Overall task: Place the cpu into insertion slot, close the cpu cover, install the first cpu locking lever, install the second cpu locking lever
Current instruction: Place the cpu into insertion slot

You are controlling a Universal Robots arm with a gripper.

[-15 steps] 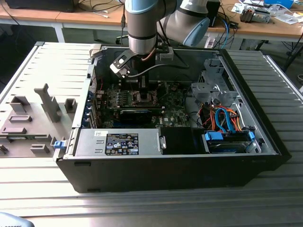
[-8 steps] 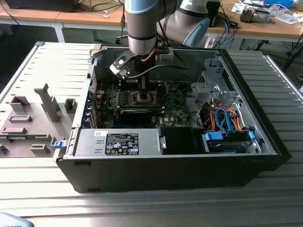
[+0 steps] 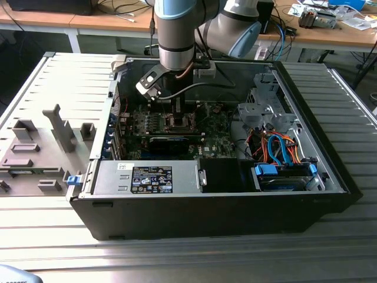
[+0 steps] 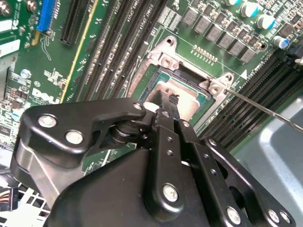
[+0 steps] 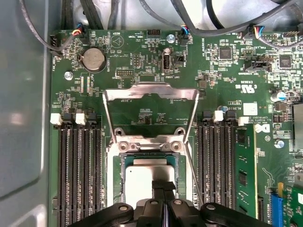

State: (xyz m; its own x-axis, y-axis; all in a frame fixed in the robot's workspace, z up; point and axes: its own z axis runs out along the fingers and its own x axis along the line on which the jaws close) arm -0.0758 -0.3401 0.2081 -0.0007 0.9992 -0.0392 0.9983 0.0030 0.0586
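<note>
Closed fingers (image 5: 159, 189) over cpu (image 5: 139, 182) seated in insertion slot (image 5: 113, 179)

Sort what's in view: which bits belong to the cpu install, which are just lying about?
Job:
cpu, in the insertion slot
cpu cover, flipped open
locking lever
end effector, shut, tips over the cpu

Lying about:
memory slots
coin-cell battery
power supply
drive cables
grey fixtures, at the exterior view's left
</note>
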